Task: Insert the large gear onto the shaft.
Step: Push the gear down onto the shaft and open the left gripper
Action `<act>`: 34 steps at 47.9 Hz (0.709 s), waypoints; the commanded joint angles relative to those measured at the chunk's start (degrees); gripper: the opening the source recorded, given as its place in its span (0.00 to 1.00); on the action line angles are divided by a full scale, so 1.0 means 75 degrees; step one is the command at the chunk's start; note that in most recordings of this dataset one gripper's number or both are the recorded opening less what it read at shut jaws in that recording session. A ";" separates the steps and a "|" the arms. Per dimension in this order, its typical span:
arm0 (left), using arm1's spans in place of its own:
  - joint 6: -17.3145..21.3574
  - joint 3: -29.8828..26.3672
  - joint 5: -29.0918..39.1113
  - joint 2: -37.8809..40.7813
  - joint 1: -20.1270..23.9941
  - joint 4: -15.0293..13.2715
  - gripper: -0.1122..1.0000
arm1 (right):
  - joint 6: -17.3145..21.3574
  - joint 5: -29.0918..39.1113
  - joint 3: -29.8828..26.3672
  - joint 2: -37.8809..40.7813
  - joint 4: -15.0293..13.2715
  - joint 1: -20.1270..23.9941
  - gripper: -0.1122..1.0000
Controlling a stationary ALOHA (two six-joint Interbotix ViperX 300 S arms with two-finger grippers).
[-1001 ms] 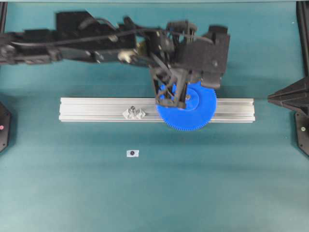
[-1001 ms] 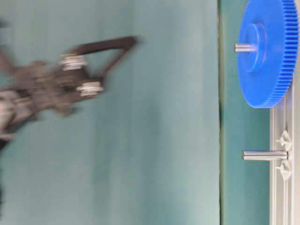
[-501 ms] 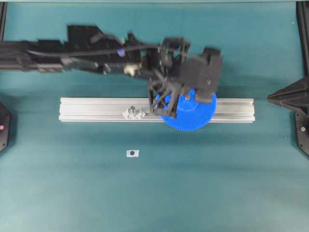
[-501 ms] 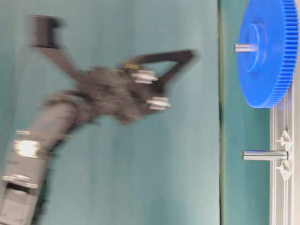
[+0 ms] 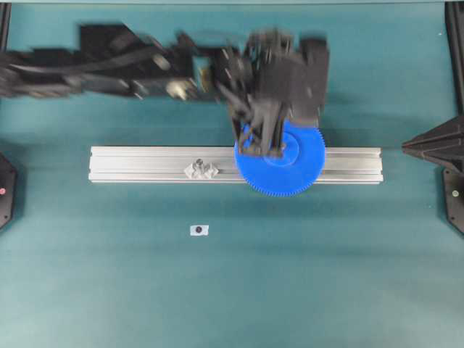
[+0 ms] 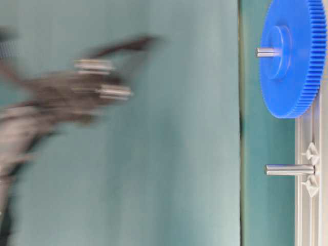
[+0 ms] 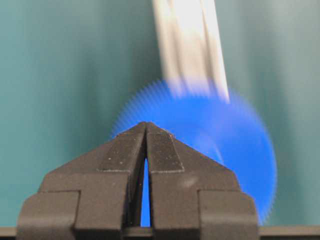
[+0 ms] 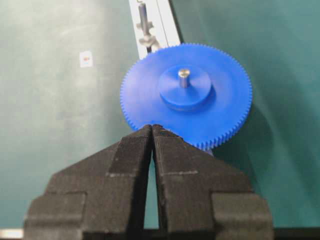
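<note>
The big flat bright-blue toothed plastic gear (image 8: 186, 95) sits on the slim silvery pin (image 8: 184, 77). The left end effector (image 5: 262, 151), fingers together and empty, hovers at its 10 o'clock; a bump could tilt the gear.

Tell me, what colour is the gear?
Bright blue gear; the right wrist view shows it best.

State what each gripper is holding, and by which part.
Nothing: the left gripper and right gripper are both shut and empty; the large gear sits on the shaft.
</note>
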 commanded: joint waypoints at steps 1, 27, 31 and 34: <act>0.0012 -0.0340 -0.0023 -0.0434 -0.0070 0.0012 0.11 | 0.0059 -0.0070 -0.0105 0.0059 0.0000 -0.0023 0.21; -0.0984 0.1699 -0.0598 0.0410 -0.0164 0.0012 0.11 | 0.0059 -0.0375 -0.0082 0.0059 0.0000 -0.0023 0.21; -0.1055 0.1652 -0.0598 0.0445 -0.0164 0.0012 0.11 | 0.0059 -0.0375 -0.0094 0.0059 0.0000 -0.0023 0.21; -0.1043 0.1582 -0.0598 0.0316 -0.0141 0.0012 0.11 | 0.0059 -0.0363 -0.0117 0.0059 0.0000 -0.0023 0.21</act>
